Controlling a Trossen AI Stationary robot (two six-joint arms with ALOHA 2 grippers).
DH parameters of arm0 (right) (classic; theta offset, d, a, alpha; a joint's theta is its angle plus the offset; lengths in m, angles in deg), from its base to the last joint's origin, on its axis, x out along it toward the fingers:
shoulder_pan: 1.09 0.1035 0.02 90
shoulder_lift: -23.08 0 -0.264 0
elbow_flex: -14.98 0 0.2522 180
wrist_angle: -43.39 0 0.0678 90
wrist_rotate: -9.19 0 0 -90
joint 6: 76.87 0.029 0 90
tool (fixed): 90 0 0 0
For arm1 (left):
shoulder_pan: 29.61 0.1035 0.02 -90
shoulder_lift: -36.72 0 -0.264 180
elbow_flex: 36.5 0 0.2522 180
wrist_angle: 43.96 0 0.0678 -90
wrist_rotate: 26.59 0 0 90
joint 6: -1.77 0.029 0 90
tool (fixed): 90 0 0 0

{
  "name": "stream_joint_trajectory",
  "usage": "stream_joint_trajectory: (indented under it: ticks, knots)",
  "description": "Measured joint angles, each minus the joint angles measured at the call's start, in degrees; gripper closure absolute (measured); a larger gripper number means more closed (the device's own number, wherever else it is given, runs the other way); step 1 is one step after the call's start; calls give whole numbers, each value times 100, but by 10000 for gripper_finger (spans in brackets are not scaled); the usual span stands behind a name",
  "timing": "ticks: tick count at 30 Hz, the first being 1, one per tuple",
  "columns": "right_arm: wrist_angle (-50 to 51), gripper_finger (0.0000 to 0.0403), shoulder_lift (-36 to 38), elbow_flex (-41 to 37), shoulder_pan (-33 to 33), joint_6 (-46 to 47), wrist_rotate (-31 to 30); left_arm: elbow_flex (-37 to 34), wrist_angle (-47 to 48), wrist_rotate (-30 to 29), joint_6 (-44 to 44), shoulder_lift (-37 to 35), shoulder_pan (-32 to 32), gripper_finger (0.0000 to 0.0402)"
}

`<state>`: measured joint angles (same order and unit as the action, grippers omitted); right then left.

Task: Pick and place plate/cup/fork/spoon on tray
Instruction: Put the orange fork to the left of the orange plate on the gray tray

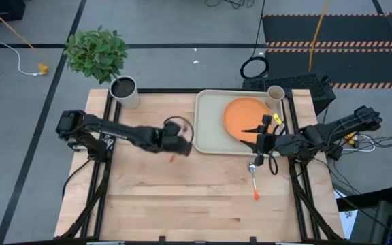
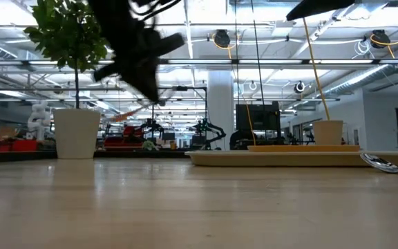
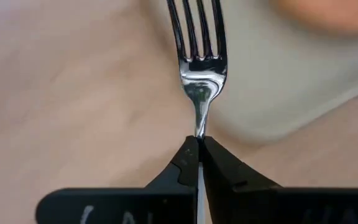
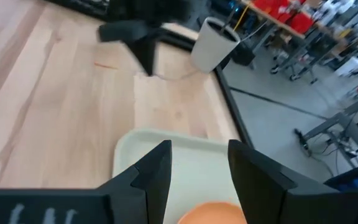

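Silver-tined fork [image 3: 199,68] pinched at its neck by left gripper [image 3: 199,152] jaws, beside tray [image 1: 206,139]; right gripper [image 4: 199,163] jaws spread.

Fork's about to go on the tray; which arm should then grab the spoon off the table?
Right, I'd say. The right gripper hangs open over the tray edge, just above the spoon. The left gripper is shut on the fork by the tray's left edge.

Fork [image 3: 199,68] handle hidden in hand [image 3: 199,158]
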<state>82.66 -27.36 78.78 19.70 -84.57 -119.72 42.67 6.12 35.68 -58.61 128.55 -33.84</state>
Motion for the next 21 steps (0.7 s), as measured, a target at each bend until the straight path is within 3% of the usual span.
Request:
stream_joint_trajectory:
  ticks: [7, 21]
  knots:
    - [606, 250, 207, -2, 274, 590, 0, 7, -2269, 43, 1607, 45, 626, 397]
    - [747, 250, 749, -2, 575, 697, 0, 43, -3980, 174, 2068, 627, 1117, 396]
